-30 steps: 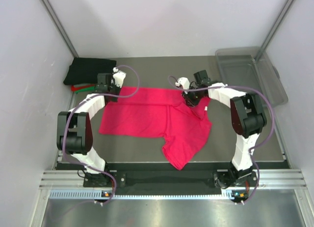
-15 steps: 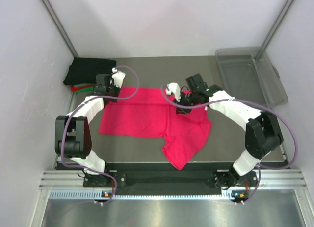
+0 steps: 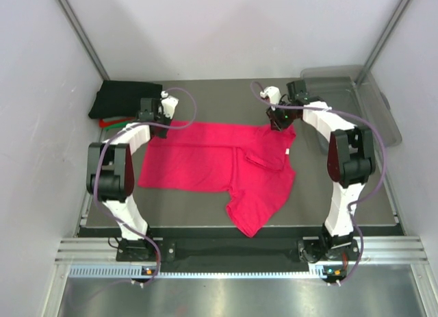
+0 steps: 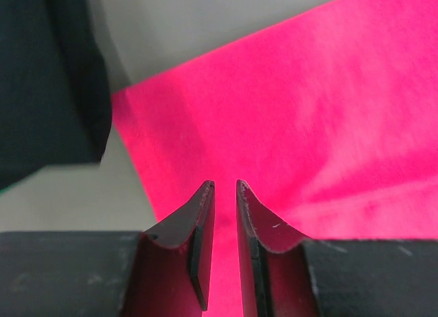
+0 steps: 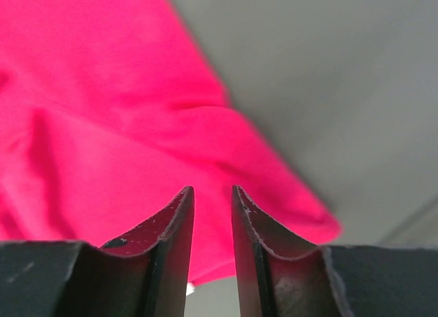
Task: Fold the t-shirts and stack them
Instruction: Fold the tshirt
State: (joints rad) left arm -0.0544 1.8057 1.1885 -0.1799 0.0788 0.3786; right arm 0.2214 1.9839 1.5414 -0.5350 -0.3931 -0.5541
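- Grey table [image 3: 185, 211] between white walls [image 3: 226, 29] carries all the laundry.
- Pinkish-red t-shirt [image 3: 205, 163] lies spread mid-table, unfolded, one sleeve flopped inward; its folding looks barely begun.
- Folded black t-shirt [image 3: 123, 98] tops red and green ones [image 3: 113, 122] at the far-left corner, a stack seemingly done.
- Left tool [image 3: 152, 118] sits at the shirt's far-left corner, jaws a slit apart; any pinch cannot be told.
- Right tool [image 3: 279, 118] hovers over the far-right corner, slightly parted, gripping nothing.

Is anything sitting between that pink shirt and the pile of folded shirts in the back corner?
Nothing visible does: only bare tabletop separates the pink t-shirt from the folded stack. The left fingers hover at that edge.
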